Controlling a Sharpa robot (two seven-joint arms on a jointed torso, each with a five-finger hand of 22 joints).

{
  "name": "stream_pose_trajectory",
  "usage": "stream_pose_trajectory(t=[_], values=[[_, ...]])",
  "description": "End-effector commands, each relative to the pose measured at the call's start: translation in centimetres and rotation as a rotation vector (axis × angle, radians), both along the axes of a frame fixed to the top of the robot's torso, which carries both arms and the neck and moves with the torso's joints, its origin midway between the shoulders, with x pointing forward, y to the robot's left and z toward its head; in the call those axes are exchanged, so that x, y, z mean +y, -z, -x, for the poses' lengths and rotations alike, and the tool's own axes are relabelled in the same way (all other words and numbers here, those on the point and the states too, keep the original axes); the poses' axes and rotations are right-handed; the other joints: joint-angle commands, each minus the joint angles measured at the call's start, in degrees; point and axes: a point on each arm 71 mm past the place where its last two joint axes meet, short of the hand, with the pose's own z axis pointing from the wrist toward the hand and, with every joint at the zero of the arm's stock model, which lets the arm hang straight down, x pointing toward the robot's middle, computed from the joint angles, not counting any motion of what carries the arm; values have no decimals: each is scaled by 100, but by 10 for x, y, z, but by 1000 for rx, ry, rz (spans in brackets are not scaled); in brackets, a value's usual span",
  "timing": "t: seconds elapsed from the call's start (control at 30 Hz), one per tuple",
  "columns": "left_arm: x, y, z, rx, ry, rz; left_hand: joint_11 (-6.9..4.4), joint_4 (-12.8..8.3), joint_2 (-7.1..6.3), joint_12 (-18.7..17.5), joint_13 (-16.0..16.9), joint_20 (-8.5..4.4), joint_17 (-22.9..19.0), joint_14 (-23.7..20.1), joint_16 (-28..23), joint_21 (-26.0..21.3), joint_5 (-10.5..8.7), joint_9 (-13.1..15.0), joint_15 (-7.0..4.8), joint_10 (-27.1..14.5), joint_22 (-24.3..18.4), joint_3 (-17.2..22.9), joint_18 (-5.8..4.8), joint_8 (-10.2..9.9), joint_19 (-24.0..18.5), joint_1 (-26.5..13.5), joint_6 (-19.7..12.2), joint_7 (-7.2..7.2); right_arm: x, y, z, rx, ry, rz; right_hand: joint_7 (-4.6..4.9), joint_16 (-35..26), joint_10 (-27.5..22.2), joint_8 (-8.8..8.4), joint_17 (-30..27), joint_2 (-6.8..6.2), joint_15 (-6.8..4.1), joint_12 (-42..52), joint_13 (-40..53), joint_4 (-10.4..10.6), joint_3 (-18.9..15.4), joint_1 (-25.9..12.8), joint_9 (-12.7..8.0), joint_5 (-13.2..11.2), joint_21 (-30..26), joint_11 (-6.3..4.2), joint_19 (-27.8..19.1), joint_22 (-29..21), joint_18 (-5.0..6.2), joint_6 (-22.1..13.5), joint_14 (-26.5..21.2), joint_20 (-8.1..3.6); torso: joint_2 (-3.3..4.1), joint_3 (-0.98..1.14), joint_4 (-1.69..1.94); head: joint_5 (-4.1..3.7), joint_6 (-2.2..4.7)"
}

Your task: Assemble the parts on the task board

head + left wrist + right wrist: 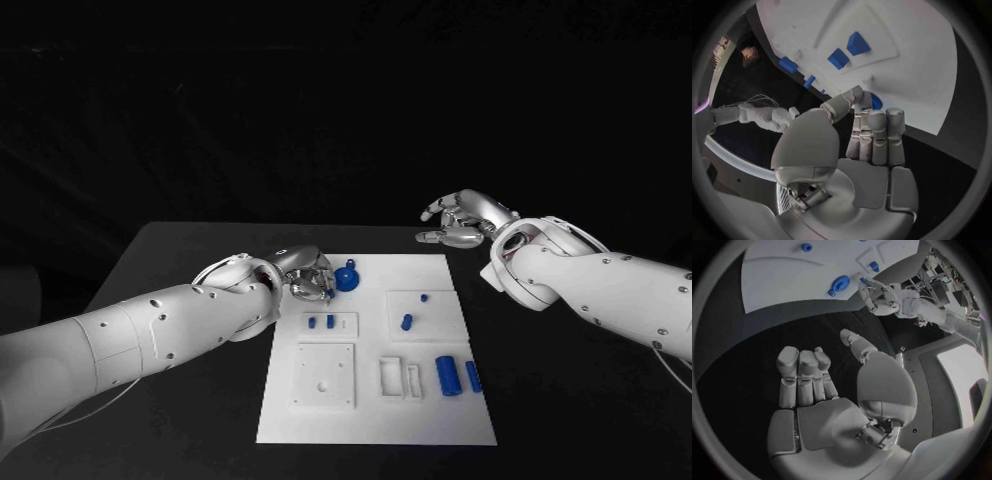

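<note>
The white task board [375, 410] lies in the middle of the black table. A round blue part [348, 278] is at its far left area. My left hand [303, 277] comes at it from the left and pinches a small blue piece between thumb and fingertips [861, 100]; the round part [875, 102] stands free beside them. From the right wrist I see the same part [839, 283] beside the left hand [879, 296]. My right hand [462, 222] hovers off the board's far right corner, its fingers [804, 375] curled in on nothing.
Two small blue pieces [320, 322] sit in a recess near the board's middle left. A blue peg [407, 322] and a tiny blue stud [424, 297] lie in the right square. Two blue cylinders [459, 376] rest by white frames [392, 375]. A raised square plate [325, 375] lies at the near left.
</note>
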Motion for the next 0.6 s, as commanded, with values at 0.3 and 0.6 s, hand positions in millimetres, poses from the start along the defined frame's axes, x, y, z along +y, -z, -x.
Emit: stream_pose_trajectory(t=[0.3,0.6], values=[[7,4,1,48,2,-40,-4,-6,32,-30,3,-270,-7,31,11,34,21,5,4,41,-7,30,170,31,28,8,80,37,0,1,0,4,-12,7,62,-41,-196,-4,9,23,-3,38,-8,29,-7,-18,1,37,-27,96,-3,38,673,92,28,-35,8,5,-13,26,-18],[10,5,1,58,-1,-49,-4,-7,32,-34,2,-271,-9,32,9,34,18,5,5,44,-8,31,169,29,28,8,80,37,0,1,1,5,-12,7,62,-42,-197,-4,10,24,-3,38,-11,28,-8,-17,1,37,-28,96,-4,39,673,92,28,-35,8,5,-11,30,-29]])
